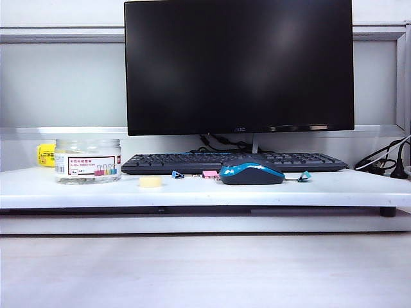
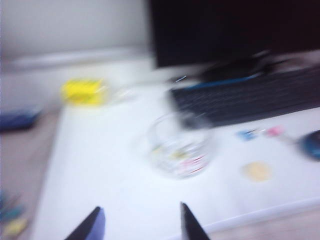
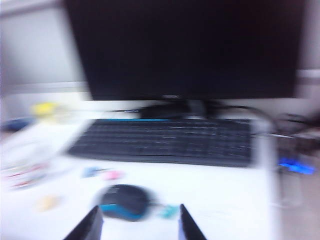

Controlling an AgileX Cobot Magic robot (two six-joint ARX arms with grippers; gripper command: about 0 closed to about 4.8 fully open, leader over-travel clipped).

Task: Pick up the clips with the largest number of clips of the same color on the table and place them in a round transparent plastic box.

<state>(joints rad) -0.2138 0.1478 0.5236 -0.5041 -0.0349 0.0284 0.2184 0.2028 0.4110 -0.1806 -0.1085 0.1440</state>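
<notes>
Both grippers, left [image 2: 141,223] and right [image 3: 141,223], gape empty, views blurred

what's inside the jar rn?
In the jar, small pale bits lie at the bottom, some yellowish; the label covers the middle, and the wrist views are blurred. Both grippers are open, empty, away from it.

Left end effector [image 2: 141,223], fingers apart and empty, hangs over the white surface [image 2: 100,165] short of the blurred round transparent plastic box [image 2: 178,146], keyboard [image 2: 245,97] beyond.
</notes>
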